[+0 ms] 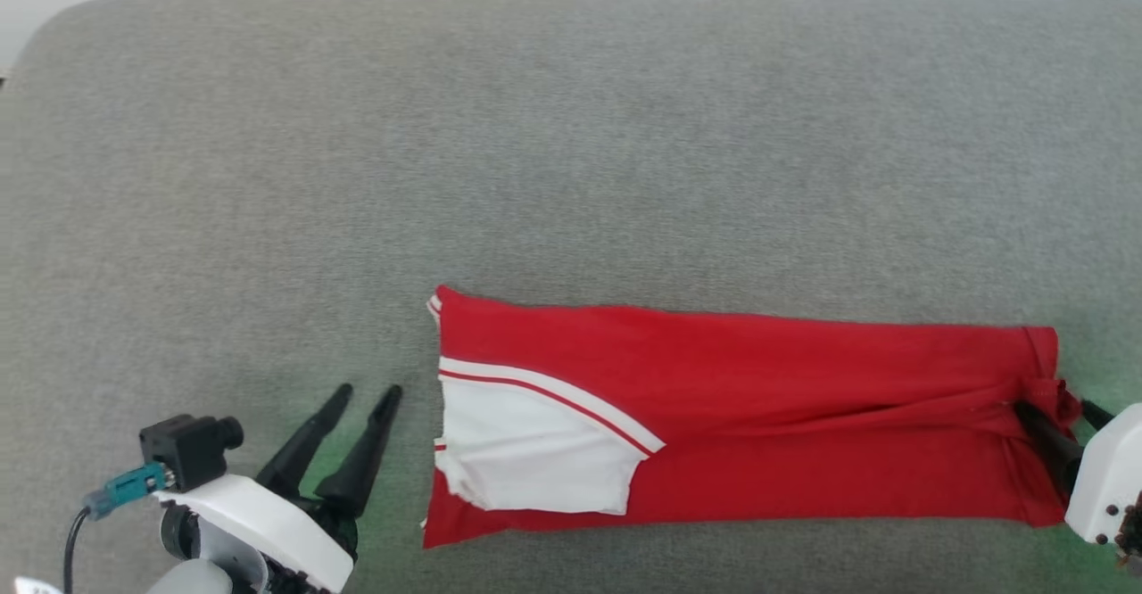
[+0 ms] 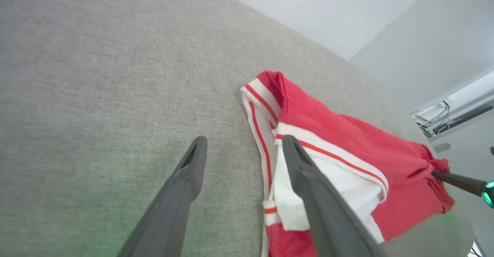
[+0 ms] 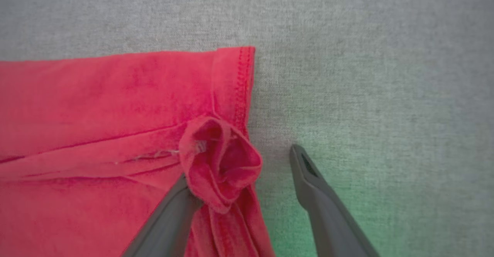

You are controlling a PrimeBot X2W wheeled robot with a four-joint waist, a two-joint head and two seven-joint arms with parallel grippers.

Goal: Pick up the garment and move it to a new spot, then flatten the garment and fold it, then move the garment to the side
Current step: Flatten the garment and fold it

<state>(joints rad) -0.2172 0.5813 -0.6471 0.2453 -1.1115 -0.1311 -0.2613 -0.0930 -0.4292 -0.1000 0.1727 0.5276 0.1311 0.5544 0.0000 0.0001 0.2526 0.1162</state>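
Grey fabric surface (image 1: 571,130) with the garment (image 1: 740,416) lying folded lengthwise into a long red band. The left gripper (image 1: 368,391) gapes empty beside its sleeve end. The right gripper (image 3: 239,164) gapes at the hem, where a bunch seems snagged on one finger. Folding is mid-way; a crosswise fold needs fresh grips

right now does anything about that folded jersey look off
Yes. The red jersey lies in a fairly neat strip on the grey cushion, but part of its hem is puckered into a raised twist, resting against one finger of the open right pincer. The white sleeve edge also looks rumpled.
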